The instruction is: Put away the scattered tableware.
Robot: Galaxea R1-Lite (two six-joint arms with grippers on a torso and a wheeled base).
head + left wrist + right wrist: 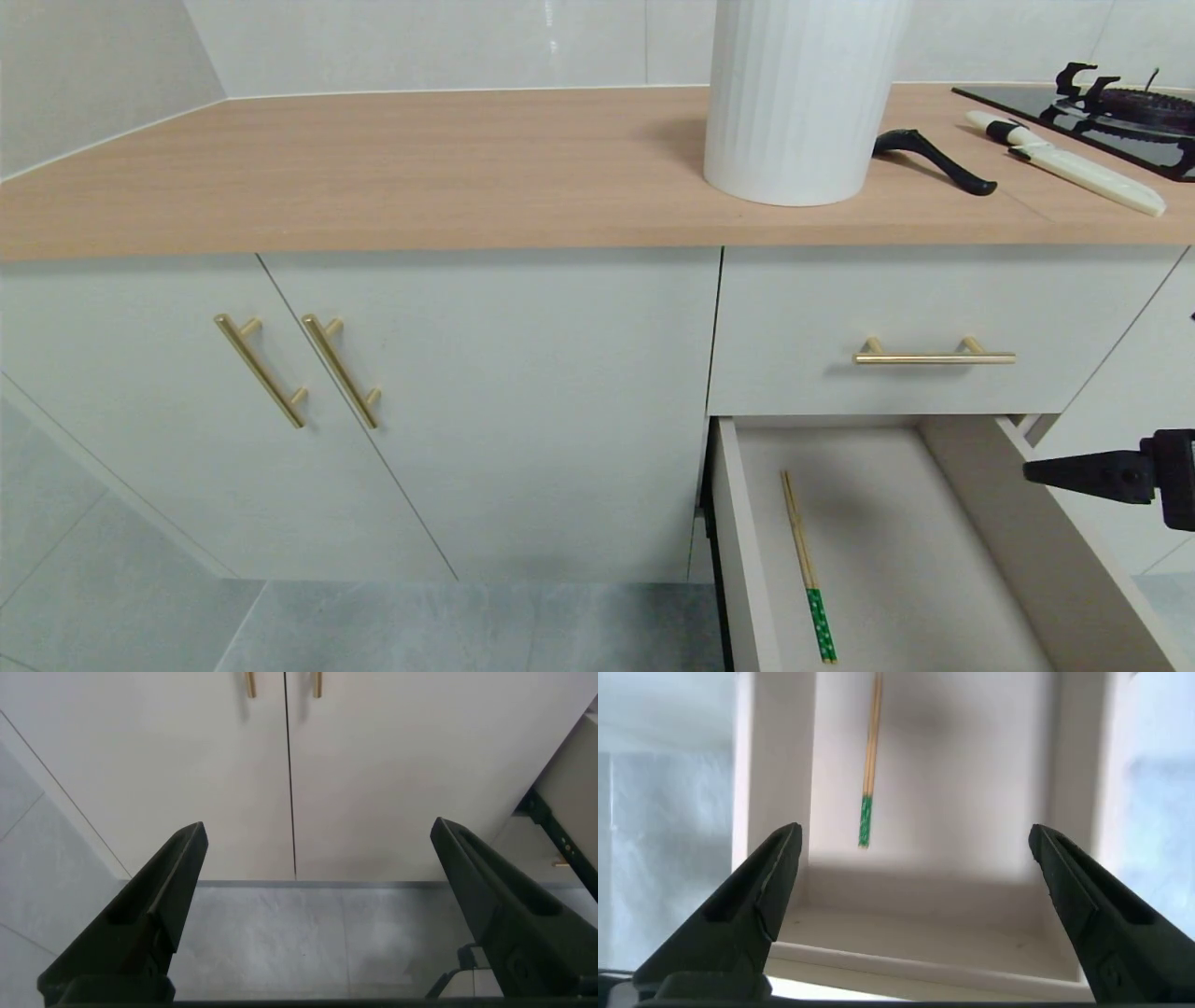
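Observation:
A pair of wooden chopsticks point(808, 569) with green ends lies in the pulled-out lower drawer point(738, 523), near its left wall. On the wooden counter point(420, 168) lie a white-sheathed knife point(1064, 163) and a black-handled utensil point(934, 159), partly hidden behind a tall white ribbed container point(803, 93). My right gripper point(1036, 471) hovers open over the drawer's right side with nothing in it. In the right wrist view the right gripper point(913, 833) looks down on the chopsticks point(868, 765) and the drawer point(924, 943). My left gripper point(316, 829) is open and empty, low before the cabinet doors point(374, 765).
A black stove point(1120, 112) occupies the counter's far right corner. Above the open drawer is a shut drawer with a gold handle point(934, 357). Two cabinet doors with gold handles point(299, 369) stand to the left. Grey floor tiles point(308, 933) lie below.

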